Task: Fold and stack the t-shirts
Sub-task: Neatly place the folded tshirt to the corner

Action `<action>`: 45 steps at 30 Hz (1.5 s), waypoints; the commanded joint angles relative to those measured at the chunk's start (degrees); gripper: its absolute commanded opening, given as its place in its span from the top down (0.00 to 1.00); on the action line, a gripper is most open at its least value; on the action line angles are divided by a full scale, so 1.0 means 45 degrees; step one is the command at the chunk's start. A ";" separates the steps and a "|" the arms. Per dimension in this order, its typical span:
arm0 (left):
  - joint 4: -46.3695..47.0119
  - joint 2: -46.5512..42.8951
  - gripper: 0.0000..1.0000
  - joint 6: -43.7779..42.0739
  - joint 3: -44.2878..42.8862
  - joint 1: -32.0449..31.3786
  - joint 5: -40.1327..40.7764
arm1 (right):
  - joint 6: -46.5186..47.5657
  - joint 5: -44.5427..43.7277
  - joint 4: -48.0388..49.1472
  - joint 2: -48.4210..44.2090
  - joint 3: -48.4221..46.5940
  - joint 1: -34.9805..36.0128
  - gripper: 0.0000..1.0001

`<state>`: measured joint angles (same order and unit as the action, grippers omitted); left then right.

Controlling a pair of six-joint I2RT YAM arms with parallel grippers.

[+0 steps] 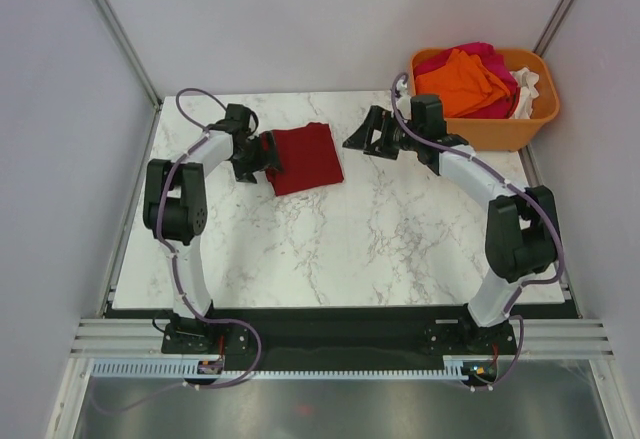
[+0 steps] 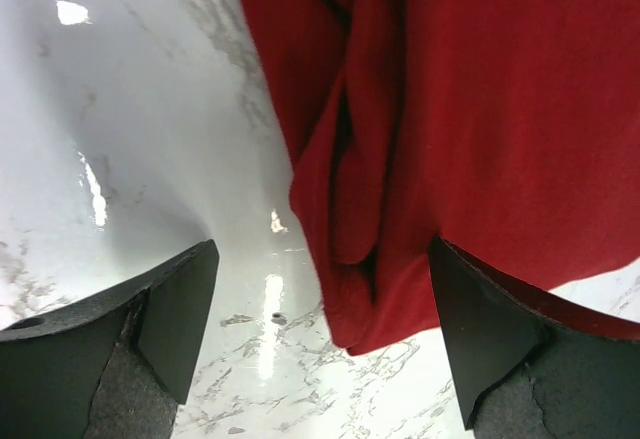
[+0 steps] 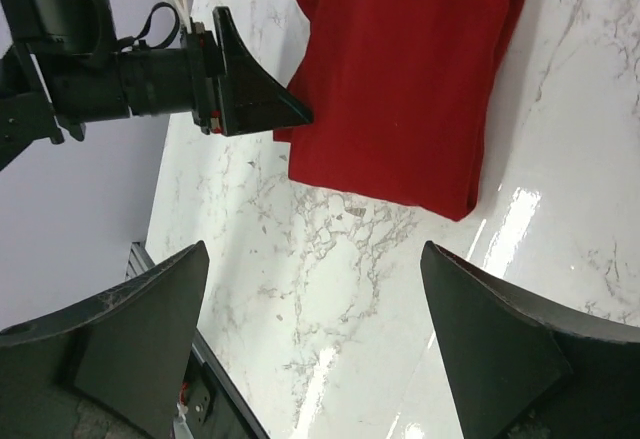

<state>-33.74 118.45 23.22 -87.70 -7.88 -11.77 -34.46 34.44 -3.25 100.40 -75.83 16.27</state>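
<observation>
A dark red t-shirt [image 1: 306,157] lies folded into a small rectangle at the back middle of the marble table [image 1: 340,249]. It also shows in the left wrist view [image 2: 480,119] and the right wrist view [image 3: 410,79]. My left gripper [image 1: 268,154] is open at the shirt's left edge, its jaws astride a folded corner, holding nothing. My right gripper [image 1: 360,135] is open and empty, just right of the shirt and apart from it. Orange [image 1: 462,81], magenta-pink [image 1: 480,54] and white [image 1: 528,89] shirts lie heaped in the tub.
The orange plastic tub [image 1: 500,131] stands at the back right corner, on the table top. Grey walls close in the back and both sides. The left arm's gripper [image 3: 250,79] shows in the right wrist view.
</observation>
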 commanded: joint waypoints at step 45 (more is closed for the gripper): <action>-0.0743 0.5337 0.98 -0.2444 -0.9747 0.5030 -0.2660 | 0.0997 0.0511 0.0662 -0.1530 0.2769 0.0036 0.05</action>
<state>-31.86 142.21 19.57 -124.99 9.96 -26.11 -30.22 35.03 -3.44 96.44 -63.94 16.27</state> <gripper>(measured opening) 0.049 0.947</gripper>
